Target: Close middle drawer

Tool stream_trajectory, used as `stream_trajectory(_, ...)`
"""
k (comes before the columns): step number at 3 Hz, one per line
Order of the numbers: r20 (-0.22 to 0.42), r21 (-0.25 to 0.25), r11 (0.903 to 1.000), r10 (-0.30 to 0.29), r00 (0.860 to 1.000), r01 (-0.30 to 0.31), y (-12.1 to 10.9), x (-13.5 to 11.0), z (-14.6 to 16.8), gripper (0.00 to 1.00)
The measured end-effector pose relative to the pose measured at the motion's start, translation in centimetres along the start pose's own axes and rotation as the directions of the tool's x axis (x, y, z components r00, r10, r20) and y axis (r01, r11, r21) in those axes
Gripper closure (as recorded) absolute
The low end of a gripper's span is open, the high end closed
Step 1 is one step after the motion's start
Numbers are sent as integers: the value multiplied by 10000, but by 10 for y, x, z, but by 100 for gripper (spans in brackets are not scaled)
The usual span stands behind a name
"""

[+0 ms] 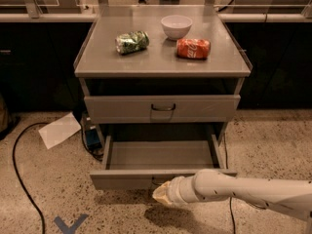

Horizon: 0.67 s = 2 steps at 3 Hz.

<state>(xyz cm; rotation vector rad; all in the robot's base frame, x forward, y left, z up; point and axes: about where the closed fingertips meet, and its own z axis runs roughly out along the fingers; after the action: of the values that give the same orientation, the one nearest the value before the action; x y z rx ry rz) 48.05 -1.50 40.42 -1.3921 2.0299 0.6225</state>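
Observation:
The middle drawer point(158, 156) is pulled out of the grey cabinet, showing a plain empty tray interior. Its flat front point(122, 180) faces me, and its small handle is partly hidden behind my gripper. My gripper point(163, 194) is at the end of the white arm coming in from the right. It sits low against the centre of the drawer's front. The top drawer point(162, 108), with its dark handle, is shut above it. The lowest drawer is out of view.
On the cabinet top point(161, 57) are a white bowl point(176, 26), a crushed green can point(131, 41) and a red can point(193, 48). A sheet of paper point(59, 129) and a black cable point(22, 179) lie on the speckled floor to the left. A blue floor mark point(69, 224) is at the lower left.

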Motion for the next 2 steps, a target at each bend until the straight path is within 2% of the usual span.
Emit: stream_trajectory(2,-130,160,9999,-22,9999,24,-7,1,4,100)
